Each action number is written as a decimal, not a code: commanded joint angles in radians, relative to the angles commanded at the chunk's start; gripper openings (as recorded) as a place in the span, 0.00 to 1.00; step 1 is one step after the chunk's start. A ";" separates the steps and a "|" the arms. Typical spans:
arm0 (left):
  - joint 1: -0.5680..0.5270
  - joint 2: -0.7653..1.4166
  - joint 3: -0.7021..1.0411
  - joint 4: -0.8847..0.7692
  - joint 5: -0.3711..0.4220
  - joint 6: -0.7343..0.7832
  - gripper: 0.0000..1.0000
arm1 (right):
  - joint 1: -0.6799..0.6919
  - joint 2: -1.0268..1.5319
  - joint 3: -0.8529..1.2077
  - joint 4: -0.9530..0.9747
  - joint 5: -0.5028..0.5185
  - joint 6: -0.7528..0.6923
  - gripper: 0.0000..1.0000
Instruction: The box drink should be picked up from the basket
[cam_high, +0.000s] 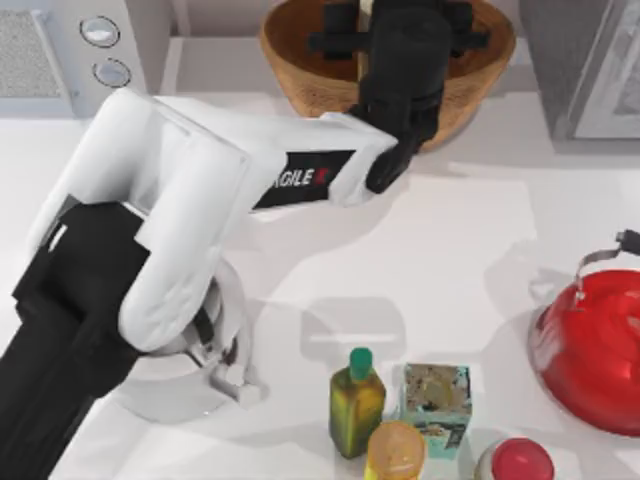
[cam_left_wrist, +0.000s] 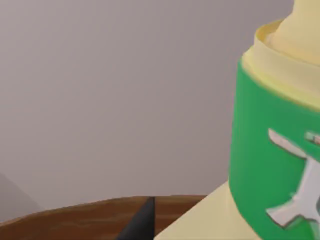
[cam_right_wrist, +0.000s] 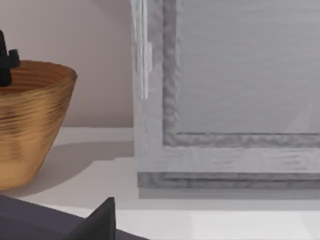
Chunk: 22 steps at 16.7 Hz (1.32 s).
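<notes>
The basket (cam_high: 300, 75), a round woven wicker bowl, stands at the back middle of the table; its rim (cam_left_wrist: 75, 215) and its ribbed side (cam_right_wrist: 30, 125) show in the wrist views. My left gripper (cam_high: 400, 40) reaches down into it and covers most of the inside. A pale yellow sliver (cam_high: 365, 10) by the gripper is probably the box drink. Close in the left wrist view is a pale yellow surface (cam_left_wrist: 195, 222), likely the same carton. Beside it stands a pale yellow container with a green label (cam_left_wrist: 270, 150). A dark part of my right gripper (cam_right_wrist: 100, 222) sits low to the basket's right.
At the front stand a green-capped oil bottle (cam_high: 355, 400), a short teal carton (cam_high: 437, 400), an orange bottle (cam_high: 395, 452) and a red-capped jar (cam_high: 518, 462). A red kettle (cam_high: 590, 350) is at the right edge, and a silver kettle (cam_high: 190, 385) is under my left arm. A grey cabinet (cam_high: 590, 60) stands at the back right.
</notes>
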 joint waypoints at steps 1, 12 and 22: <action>0.000 0.000 0.000 0.000 0.000 0.000 0.10 | 0.000 0.000 0.000 0.000 0.000 0.000 1.00; -0.009 -0.017 0.002 -0.004 0.000 0.000 0.00 | 0.000 0.000 0.000 0.000 0.000 0.000 1.00; -0.010 -0.113 0.242 -0.332 -0.005 0.001 0.00 | 0.000 0.000 0.000 0.000 0.000 0.000 1.00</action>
